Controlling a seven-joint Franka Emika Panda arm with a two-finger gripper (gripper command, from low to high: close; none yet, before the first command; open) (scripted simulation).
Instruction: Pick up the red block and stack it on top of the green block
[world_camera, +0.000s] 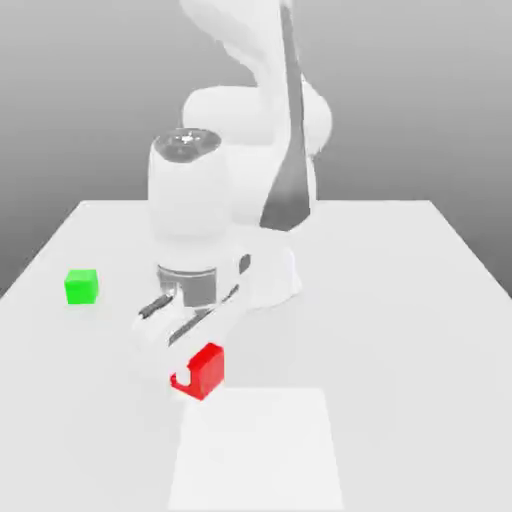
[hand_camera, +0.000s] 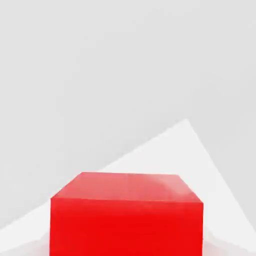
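A plain white table (world_camera: 400, 300) fills the scene under a grey backdrop, with a brighter white rectangular patch (world_camera: 258, 450) lying at its near edge. The white arm (world_camera: 250, 150) rises from its base at the middle of the table and bends down toward the near side. Its gripper (world_camera: 190, 372) is down at the red block (world_camera: 205, 370), with a white finger (world_camera: 181, 379) showing against the block's side toward the exterior view's left; the fingers are closed in narrowly about the block, which sits between them. The red block lies near the middle of the table, just at the far left corner of the bright patch. In the hand view the red block (hand_camera: 127, 215) looms close, with the patch's corner (hand_camera: 200, 160) behind it. The green block (world_camera: 81, 286) stands alone toward the exterior view's left, well apart from the red block and near the table's left edge. Open surface stretches across the whole right half of the table.
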